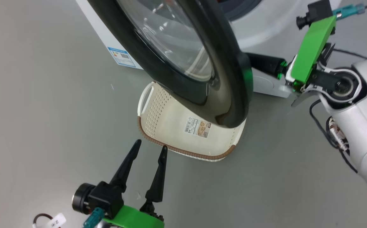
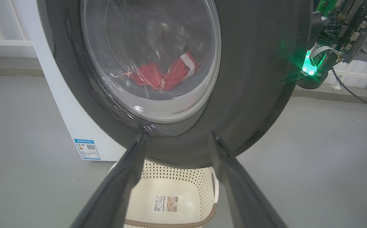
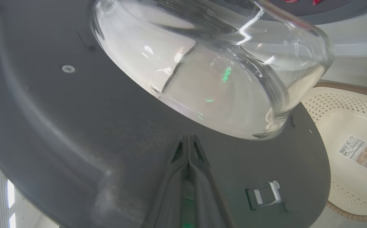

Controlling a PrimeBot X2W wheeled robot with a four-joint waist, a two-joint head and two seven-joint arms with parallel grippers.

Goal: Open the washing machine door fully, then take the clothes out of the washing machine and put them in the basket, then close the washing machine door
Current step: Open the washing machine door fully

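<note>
Grey floor [image 1: 44,110] carries the basket [image 1: 167,120], partly under the half-open washing machine door [image 1: 231,79]; right fingers [image 3: 178,180], pressed together, meet its inner face; left fingers [image 1: 126,167] spread wide, empty; best push steadily along the hinge arc.

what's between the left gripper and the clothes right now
The washing machine door. In the left wrist view the left gripper faces its outer side, and the red clothes show through its glass window, behind it.

Bright even light; glare on the washing machine door [image 3: 183,82].
</note>
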